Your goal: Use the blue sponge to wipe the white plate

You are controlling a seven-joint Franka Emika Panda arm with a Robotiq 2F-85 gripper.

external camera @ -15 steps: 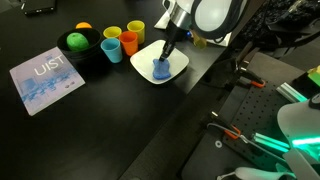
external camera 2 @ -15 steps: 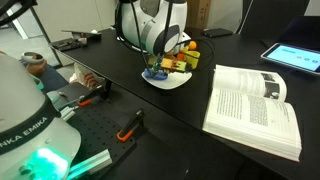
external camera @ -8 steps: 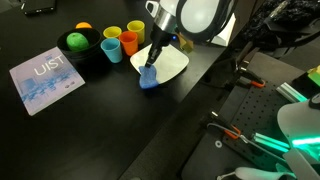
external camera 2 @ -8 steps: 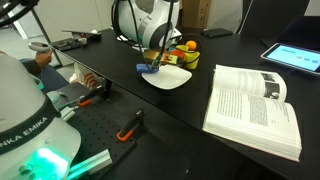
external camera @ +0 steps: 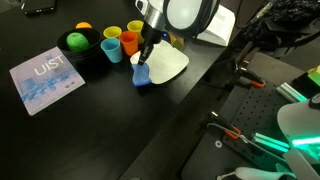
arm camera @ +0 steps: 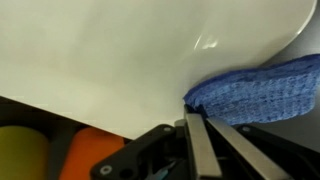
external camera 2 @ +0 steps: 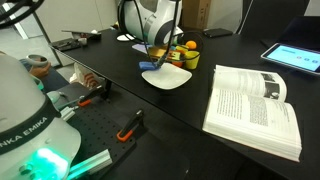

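Note:
The white plate (external camera: pixel 170 66) lies on the black table next to the cups; it also shows in the other exterior view (external camera 2: pixel 172 80) and fills the top of the wrist view (arm camera: pixel 120 50). The blue sponge (external camera: pixel 141 77) sits at the plate's edge on the side toward the booklet, partly hanging off over the table (external camera 2: pixel 149 67). In the wrist view the sponge (arm camera: pixel 262 85) lies right at the fingertips. My gripper (external camera: pixel 146 64) (external camera 2: pixel 156 58) (arm camera: pixel 197 120) points down, its fingers shut on the sponge.
Orange (external camera: pixel 112 47), light-blue (external camera: pixel 128 43) and yellow (external camera: pixel 135 28) cups stand just behind the plate. A dark bowl with green fruit (external camera: pixel 76 42) and a pale blue booklet (external camera: pixel 45 78) lie beyond. An open book (external camera 2: pixel 250 105) lies beside the plate, and a tablet (external camera 2: pixel 295 57) lies farther off.
My gripper has dragged the sponge across the plate from its middle to the edge toward the booklet, where it now partly overhangs the table.

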